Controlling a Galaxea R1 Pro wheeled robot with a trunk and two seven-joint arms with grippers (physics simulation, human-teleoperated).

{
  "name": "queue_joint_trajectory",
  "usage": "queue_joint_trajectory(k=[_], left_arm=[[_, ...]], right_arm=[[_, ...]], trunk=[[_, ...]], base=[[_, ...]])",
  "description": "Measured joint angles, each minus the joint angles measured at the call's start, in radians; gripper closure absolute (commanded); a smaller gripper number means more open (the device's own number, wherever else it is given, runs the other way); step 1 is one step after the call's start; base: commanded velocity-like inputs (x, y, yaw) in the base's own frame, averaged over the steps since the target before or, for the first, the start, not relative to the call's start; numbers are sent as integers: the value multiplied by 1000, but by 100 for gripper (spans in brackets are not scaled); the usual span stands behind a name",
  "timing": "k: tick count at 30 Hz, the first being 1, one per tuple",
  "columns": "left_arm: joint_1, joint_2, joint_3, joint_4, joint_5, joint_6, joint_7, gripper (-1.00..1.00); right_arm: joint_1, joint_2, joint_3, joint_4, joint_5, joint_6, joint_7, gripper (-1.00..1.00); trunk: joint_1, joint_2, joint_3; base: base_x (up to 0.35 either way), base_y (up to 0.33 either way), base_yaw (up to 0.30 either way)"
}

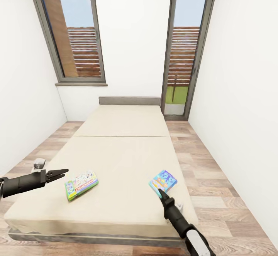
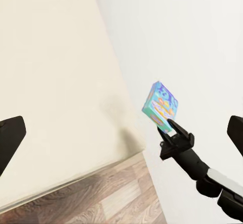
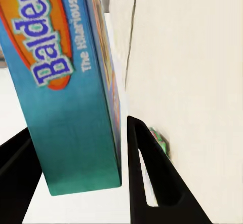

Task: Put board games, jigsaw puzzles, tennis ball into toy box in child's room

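Note:
One board game is on the bed [image 1: 123,152], a beige mattress on a dark frame. The green-edged board game [image 1: 81,184] lies flat near the front left, and my left gripper [image 1: 63,172] hovers open just left of it, with nothing between its fingers [image 2: 10,139]. The blue board game [image 1: 163,181], lettered "Balder...", is held up above the bed's front right, tilted. My right gripper [image 1: 159,191] is shut on its near corner across the thickness. The right wrist view shows the blue board game [image 3: 71,107] between the fingers [image 3: 147,173]. The left wrist view shows the blue board game [image 2: 160,105] above the right gripper [image 2: 169,127].
The room is narrow, with white walls close on both sides. Wood-plank floor [image 1: 208,194] runs along the bed's right side and a thinner strip along its left. A small grey-white part of my left arm shows at the left. A window and a glass door [image 1: 185,55] are behind the bed.

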Motion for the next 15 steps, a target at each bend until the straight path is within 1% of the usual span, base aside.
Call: queue_joint_trajectory(k=[2,4,7,12,13,15], left_arm=[[0,1,1,0,0,1,0,-100],[0,1,2,0,0,1,0,-100],[0,0,2,0,0,1,0,-100],[0,0,3,0,-1,1,1,-100],[0,0,3,0,-1,1,1,-100],[0,0,3,0,-1,1,1,-100]], right_arm=[[-16,2,43,-56,-2,29,-29,100],[-29,3,62,-84,-1,76,-63,100],[-49,3,72,-99,-2,145,-85,100],[-59,-9,80,-137,-3,180,-88,100],[-57,-12,89,-167,-3,200,-89,100],[-55,-13,102,-196,1,229,-90,100]], trunk=[[-8,14,6],[-15,28,12],[-27,49,22],[-46,84,37],[-50,91,41],[-58,105,47]], base=[[0,0,0],[0,0,0],[0,0,0],[0,0,0],[0,0,0],[0,0,0]])
